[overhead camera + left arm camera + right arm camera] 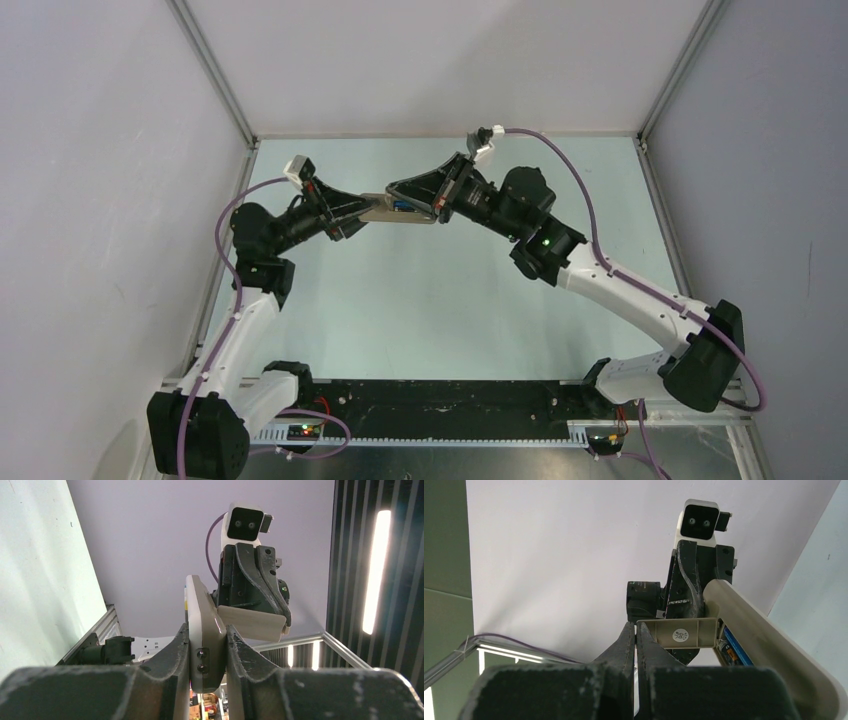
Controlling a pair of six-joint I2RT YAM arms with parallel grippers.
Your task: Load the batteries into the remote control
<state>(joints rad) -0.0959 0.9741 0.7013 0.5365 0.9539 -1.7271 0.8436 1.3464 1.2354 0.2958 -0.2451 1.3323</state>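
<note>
Two arms meet in the upper centre of the top view, both off the pale green surface (450, 300). The left tool (207, 631) is clamped on the remote control (200, 605). In the left wrist view the handset stands edge-on between the two fingers, with its end pointing up the frame. The right tool (635, 627) is closed almost flat, pinching the thin edge of a tan cover panel (679, 632) that carries a round sticker. The panel sits just beside the remote's open slot at centre right of the right wrist view. The blue battery (738, 649) lies inside that slot. A darker cell end with an orange mark sits just beside it, lower left, too small to read properly. From the top view the remote bridges the two tools, tan back facing up, with a blue spot showing in the recess. The left tool is on its left end and the right tool's fingertips are over its middle.
</note>
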